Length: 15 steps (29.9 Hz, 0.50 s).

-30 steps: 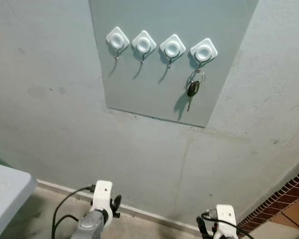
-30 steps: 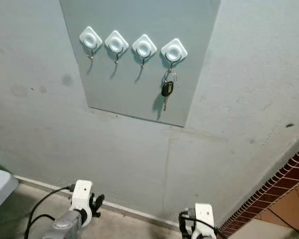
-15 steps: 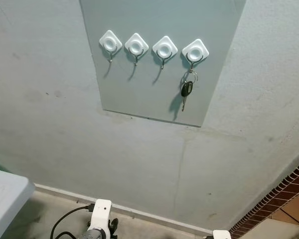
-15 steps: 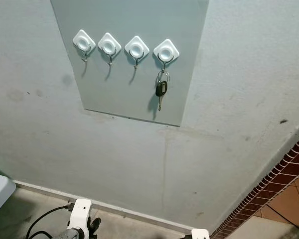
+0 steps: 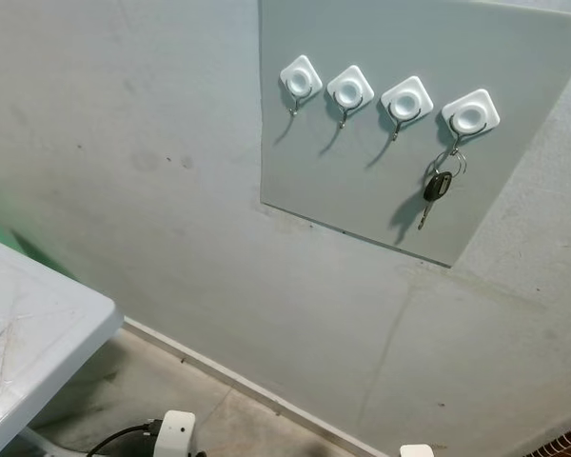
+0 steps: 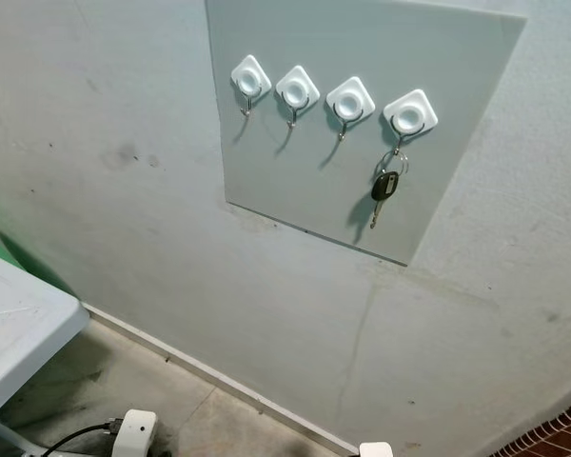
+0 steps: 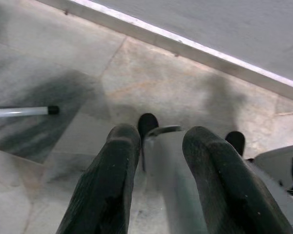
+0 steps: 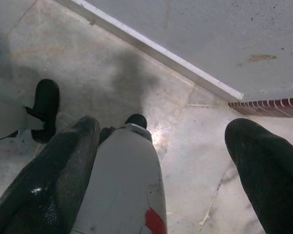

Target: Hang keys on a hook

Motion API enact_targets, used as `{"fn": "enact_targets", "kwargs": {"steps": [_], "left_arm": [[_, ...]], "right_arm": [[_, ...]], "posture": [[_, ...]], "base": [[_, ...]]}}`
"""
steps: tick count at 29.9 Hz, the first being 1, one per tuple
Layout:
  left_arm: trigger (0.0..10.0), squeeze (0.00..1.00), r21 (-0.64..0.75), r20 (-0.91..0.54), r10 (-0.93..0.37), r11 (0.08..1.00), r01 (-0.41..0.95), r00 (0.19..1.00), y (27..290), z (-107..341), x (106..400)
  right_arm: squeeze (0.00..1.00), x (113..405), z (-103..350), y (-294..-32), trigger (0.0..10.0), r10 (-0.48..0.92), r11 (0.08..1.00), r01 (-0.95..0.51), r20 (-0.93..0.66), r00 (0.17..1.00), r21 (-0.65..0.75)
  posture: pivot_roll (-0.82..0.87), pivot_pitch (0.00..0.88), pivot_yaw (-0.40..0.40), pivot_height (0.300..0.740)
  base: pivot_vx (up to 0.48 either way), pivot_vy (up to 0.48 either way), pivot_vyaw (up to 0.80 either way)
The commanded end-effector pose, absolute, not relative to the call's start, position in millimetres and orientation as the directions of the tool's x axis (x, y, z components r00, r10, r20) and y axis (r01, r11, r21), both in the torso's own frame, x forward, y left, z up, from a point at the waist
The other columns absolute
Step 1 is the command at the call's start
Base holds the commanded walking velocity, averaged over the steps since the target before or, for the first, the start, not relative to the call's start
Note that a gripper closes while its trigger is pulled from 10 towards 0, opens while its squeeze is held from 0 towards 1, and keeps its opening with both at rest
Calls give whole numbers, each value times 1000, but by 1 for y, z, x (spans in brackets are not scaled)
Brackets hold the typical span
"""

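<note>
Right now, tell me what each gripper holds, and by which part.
Nothing. The left gripper and right gripper are open and empty; the keys hang from the rightmost hook.

Legible text: none was readable in any view.
Key (image 5: 437,186): no brand or number could be read.
Hooks (image 5: 406,100): unmarked white faces.

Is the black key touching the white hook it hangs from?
Touching, through its ring. The left eye view shows the black key dangling on a metal ring that loops over the rightmost white square hook.
</note>
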<state>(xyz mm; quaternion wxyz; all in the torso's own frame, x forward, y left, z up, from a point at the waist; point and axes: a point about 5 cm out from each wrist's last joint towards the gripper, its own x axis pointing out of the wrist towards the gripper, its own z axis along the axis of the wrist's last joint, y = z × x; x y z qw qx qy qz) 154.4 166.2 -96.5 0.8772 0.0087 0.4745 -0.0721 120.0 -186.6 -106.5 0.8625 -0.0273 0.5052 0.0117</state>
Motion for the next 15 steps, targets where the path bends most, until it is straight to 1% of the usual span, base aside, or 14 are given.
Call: {"fn": "enact_targets", "kwargs": {"steps": [1,6,11,15], "left_arm": [[10000,0,-34,-836,-98,991,128,539,169,-97,153],[10000,0,-20,-843,-89,991,135,530,167,-98,153],[10000,0,-2,-844,-69,992,126,532,174,-95,159],[10000,0,0,-844,-67,992,125,533,174,-95,159]], "right_arm": [[0,113,-109,-187,10000,-9,997,-61,-889,459,-42],[0,111,-109,-191,10000,-15,996,-68,-893,450,-52],[0,106,-110,-198,10000,-26,995,-75,-900,436,-65],[0,104,-110,-199,10000,-27,995,-76,-902,432,-66]], "posture": [[74,0,-17,740],[77,0,-23,740],[79,0,-27,740],[79,0,-27,740]], "base": [[0,0,800],[0,0,800],[0,0,800],[0,0,800]]}}
